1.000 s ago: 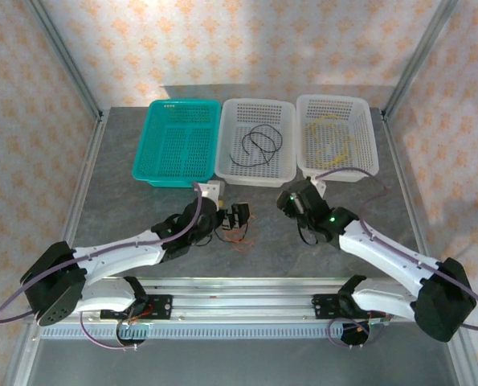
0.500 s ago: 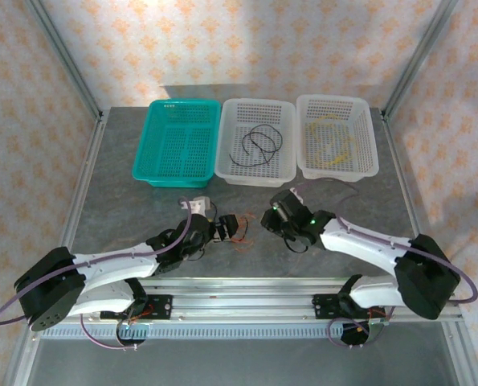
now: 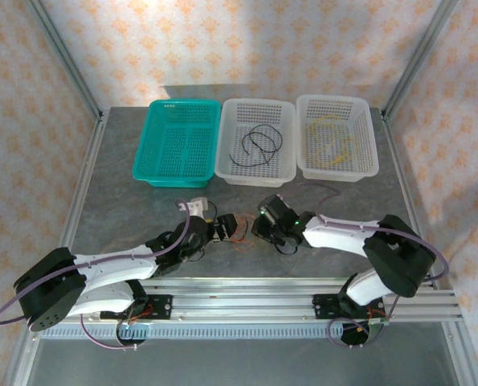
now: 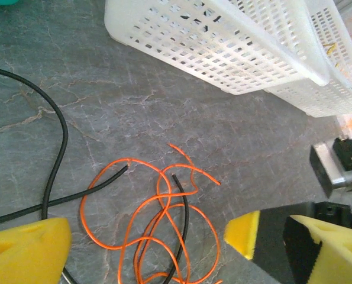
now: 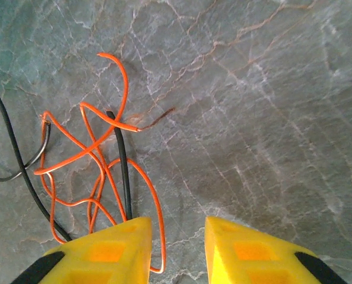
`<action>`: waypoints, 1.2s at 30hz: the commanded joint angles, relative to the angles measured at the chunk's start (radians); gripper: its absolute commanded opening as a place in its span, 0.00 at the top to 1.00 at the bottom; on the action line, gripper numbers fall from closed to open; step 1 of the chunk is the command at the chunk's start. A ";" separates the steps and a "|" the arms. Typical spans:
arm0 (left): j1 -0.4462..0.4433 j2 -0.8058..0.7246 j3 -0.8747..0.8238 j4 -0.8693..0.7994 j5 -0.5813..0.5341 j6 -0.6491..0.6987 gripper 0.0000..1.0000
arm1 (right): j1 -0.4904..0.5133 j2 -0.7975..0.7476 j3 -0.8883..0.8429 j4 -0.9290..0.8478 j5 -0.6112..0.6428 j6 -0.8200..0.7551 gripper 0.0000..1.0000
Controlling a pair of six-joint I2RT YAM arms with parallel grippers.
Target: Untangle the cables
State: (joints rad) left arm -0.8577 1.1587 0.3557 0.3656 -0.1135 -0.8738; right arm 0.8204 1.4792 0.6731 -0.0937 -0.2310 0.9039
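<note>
Grey marbled table point(image 3: 118, 201): bare room left and right of centre, with a clear strip before the baskets. 3 perforated plastic baskets sit side by side along the far edge: teal basket point(image 3: 178, 145) left, middle white basket point(image 3: 257, 177) holding a black cable loop point(image 3: 259, 143), right white basket point(image 3: 339, 171) holding a yellow cable point(image 3: 335, 145). Near centre, a thin orange cable point(image 4: 164, 207) lies tangled with a thin black cable point(image 4: 178, 225), flat on the table between the grippers. Left gripper point(image 4: 146, 236): fingers spread wide, released. Right gripper point(image 5: 177, 236): narrow gap, nothing pinched, with an orange loop at the inner edge of 1 finger.
</note>
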 commanded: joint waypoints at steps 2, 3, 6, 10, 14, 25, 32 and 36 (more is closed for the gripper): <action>-0.009 -0.016 -0.014 0.029 -0.035 -0.007 0.06 | 0.014 0.035 0.022 0.028 -0.006 0.016 0.71; -0.009 -0.018 -0.012 0.030 -0.037 -0.007 0.06 | 0.017 0.038 0.025 0.026 -0.002 0.014 0.71; -0.010 -0.009 -0.008 0.031 -0.037 0.001 0.06 | 0.021 0.050 0.026 0.028 -0.001 0.013 0.71; -0.009 0.008 0.000 0.029 -0.027 0.007 0.06 | 0.022 0.067 0.030 0.037 -0.003 0.006 0.72; -0.009 0.009 0.014 0.014 -0.030 0.020 0.06 | 0.021 0.091 0.057 0.035 0.002 -0.008 0.73; -0.009 0.030 0.059 -0.034 -0.032 0.060 0.06 | 0.021 0.131 0.091 0.033 0.021 -0.022 0.75; -0.009 0.027 0.050 -0.033 -0.037 0.054 0.06 | 0.022 0.132 0.092 0.020 0.043 -0.023 0.82; -0.009 0.022 0.045 -0.037 -0.047 0.050 0.06 | 0.021 0.127 0.106 0.000 0.054 -0.034 0.87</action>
State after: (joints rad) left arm -0.8577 1.1873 0.3950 0.3477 -0.1211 -0.8364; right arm 0.8352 1.5806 0.7403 -0.1371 -0.2245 0.8814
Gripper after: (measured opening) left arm 0.939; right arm 0.134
